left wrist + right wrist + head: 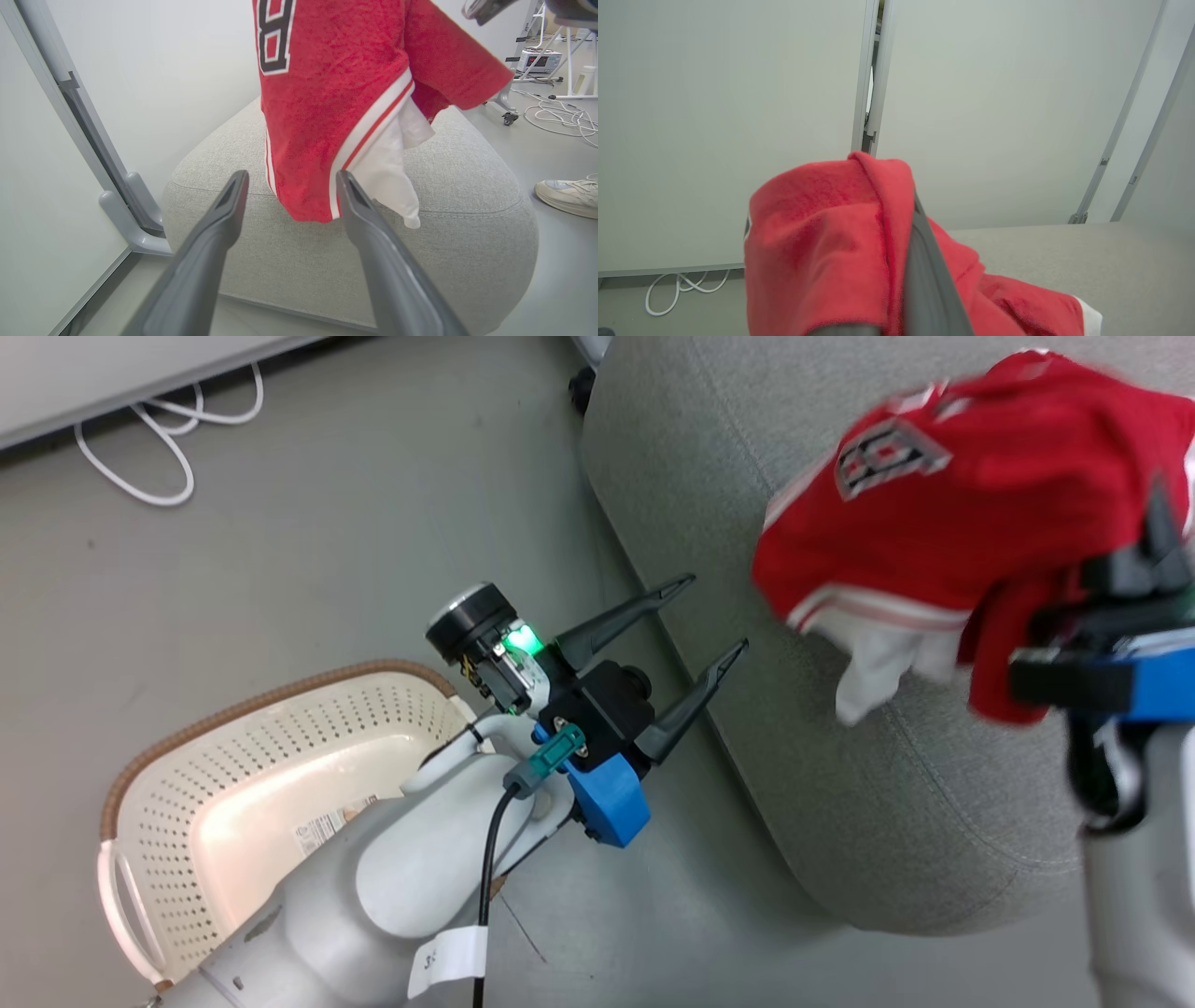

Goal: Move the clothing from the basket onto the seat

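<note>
The clothing (952,495), a red jersey, hangs with its long axis downward over the seat (896,803). Its upper end is bunched in the right gripper (1158,537), whose jaws are pressed together on the fabric. The white-trimmed hem dangles close to the seat's top near the rounded edge; I cannot tell whether it touches. Setting it down likely means lowering straight down. The left gripper (717,611), jaws spread and holding nothing, points at the jersey from between the basket (233,756) and the seat.

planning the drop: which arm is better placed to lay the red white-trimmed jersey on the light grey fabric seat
Right: the right gripper is shut on the red white-trimmed jersey above the light grey fabric seat. The left gripper is open, empty, off the seat's edge.
</note>
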Robot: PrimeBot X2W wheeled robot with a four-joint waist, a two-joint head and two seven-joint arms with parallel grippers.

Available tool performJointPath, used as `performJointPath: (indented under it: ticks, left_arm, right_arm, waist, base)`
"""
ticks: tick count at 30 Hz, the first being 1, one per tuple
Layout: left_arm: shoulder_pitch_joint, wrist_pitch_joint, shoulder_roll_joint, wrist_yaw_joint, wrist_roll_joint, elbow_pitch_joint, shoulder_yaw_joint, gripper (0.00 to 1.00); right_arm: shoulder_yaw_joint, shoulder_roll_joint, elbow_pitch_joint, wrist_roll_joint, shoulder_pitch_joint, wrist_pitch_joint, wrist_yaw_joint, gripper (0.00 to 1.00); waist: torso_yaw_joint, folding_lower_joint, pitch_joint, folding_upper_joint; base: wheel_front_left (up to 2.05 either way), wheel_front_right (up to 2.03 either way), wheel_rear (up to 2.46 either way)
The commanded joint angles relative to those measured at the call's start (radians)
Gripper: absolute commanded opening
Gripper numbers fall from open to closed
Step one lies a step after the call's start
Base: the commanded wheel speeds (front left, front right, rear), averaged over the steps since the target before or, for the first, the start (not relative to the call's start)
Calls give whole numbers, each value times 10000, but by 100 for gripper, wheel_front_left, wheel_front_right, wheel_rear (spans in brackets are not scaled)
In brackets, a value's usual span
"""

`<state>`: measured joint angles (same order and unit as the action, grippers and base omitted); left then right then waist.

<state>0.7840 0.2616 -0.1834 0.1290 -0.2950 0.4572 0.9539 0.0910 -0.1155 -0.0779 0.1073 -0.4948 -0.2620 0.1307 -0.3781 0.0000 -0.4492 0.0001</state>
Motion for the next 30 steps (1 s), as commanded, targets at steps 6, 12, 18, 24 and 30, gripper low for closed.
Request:
performJointPath:
  ticks: [6, 12, 18, 24, 30]
  left_arm:
    - [624, -111, -301, -46, 231, -180, -25, 100]
    - [1126, -400, -662, -77, 436, -524, -43, 100]
    - [1527, -740, -969, -135, 583, -974, -53, 100]
    - [1805, -960, -1210, -109, 666, -1301, 73, 100]
    - [1868, -1067, -1350, -173, 636, -1508, 60, 100]
  right_arm:
    - [926, -1041, 478, 124, -2161, -45, 1, 0]
    - [2679, -2163, 441, 110, -3951, -43, 1, 0]
    - [4023, -3144, -500, 249, -4634, -42, 1, 0]
    - [4978, -3314, -1742, 21, -4236, -43, 1, 0]
    - [5517, -3063, -2740, -268, -3810, -43, 1, 0]
  waist:
    - [114, 0, -1194, -1]
    - [141, 0, -2266, -1]
    - [116, 0, -3165, -1]
    - [187, 0, -3715, -1]
    - [254, 0, -3943, -1]
  base:
    - [0, 0, 0]
    - [0, 0, 0]
    - [0, 0, 0]
    - [0, 0, 0]
    - [0, 0, 0]
